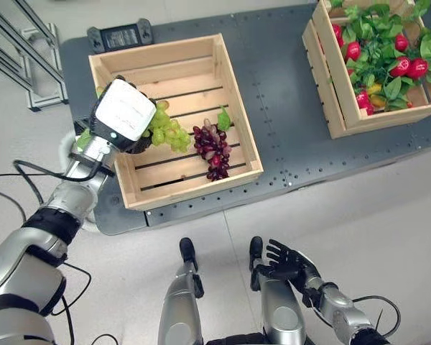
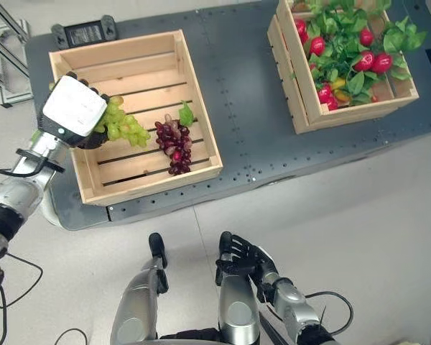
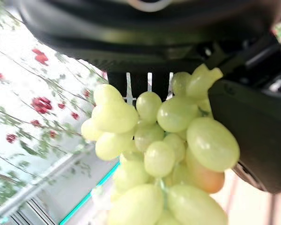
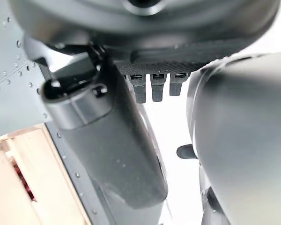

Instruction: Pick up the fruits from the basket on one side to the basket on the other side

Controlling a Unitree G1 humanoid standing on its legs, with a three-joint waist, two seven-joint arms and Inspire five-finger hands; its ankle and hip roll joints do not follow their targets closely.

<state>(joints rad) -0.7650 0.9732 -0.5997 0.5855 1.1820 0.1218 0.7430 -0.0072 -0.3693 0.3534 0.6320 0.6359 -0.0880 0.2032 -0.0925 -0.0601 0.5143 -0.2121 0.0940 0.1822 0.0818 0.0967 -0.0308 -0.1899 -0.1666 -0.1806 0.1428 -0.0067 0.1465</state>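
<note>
Grapes in the left hand over the left crate

Green grapes (image 1: 169, 129) hang from the left hand (image 1: 122, 115), whose fingers (image 3: 253, 136) curl round the top of the bunch, as the left wrist view shows from close up. The bunch sits above the slatted floor of the left crate (image 1: 233, 86), near its left wall. Purple grapes (image 1: 212, 149) with a green leaf lie on the slats just beside it, to the right. The crate stands on a dark grey surface (image 1: 280, 108). Well apart, at the surface's far right, a second crate (image 1: 330, 93) holds red fruit and leaves (image 1: 388, 54). The right hand (image 1: 287, 262) is held up in front of the surface, fingers spread and empty.
</note>
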